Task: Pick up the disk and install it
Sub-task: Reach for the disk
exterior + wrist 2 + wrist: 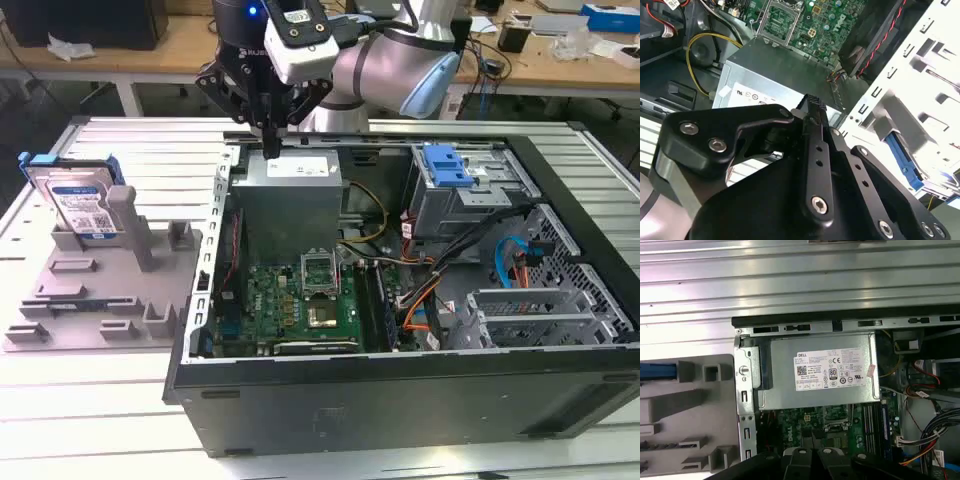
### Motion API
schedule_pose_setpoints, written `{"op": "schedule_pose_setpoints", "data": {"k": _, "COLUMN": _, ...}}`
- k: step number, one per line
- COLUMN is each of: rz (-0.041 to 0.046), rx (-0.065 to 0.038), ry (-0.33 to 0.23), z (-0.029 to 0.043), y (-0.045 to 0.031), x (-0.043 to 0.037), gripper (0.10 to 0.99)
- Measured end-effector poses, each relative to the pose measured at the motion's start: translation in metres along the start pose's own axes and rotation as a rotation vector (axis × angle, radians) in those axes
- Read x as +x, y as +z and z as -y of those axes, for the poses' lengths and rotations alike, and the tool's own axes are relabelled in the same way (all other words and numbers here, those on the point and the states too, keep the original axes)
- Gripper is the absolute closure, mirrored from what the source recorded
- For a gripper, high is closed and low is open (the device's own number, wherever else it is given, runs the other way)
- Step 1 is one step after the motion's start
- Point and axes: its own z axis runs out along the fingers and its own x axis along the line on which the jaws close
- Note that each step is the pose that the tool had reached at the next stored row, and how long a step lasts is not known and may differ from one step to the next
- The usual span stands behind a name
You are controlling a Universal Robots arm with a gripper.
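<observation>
The disk (82, 203), silver with a white-and-blue label and a blue frame, stands on edge in a grey holder (100, 295) at the exterior view's left, outside the computer case. Its blue edge (657, 371) also shows in the first wrist view. My gripper (270, 148) hangs over the back edge of the case, above the grey metal box (290, 205), well to the right of the disk. Its black fingers (815, 107) are shut together with nothing between them.
The open computer case (400, 385) lies on a slatted metal table (150, 150). Inside it are the green motherboard (300, 300), a drive cage with a blue latch tab (446, 166) and bundled cables (500, 250). Cluttered wooden benches stand behind.
</observation>
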Motion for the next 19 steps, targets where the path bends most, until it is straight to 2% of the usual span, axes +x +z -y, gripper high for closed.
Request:
{"op": "schedule_pose_setpoints", "data": {"k": 11, "rz": 0.0001, "rx": 0.000, "ry": 0.000, "z": -0.0004, "y": 0.0000, "x": 0.0001, "gripper": 0.980}}
{"op": "schedule_pose_setpoints", "data": {"k": 13, "rz": 0.0000, "rx": 0.000, "ry": 0.000, "z": -0.0015, "y": 0.0000, "x": 0.0025, "gripper": 0.980}}
{"op": "schedule_pose_setpoints", "data": {"k": 17, "rz": 0.0001, "rx": 0.000, "ry": 0.001, "z": -0.0050, "y": -0.0002, "x": 0.0199, "gripper": 0.980}}
{"op": "schedule_pose_setpoints", "data": {"k": 19, "rz": 0.0001, "rx": 0.000, "ry": 0.001, "z": -0.0076, "y": -0.0004, "x": 0.0375, "gripper": 0.980}}
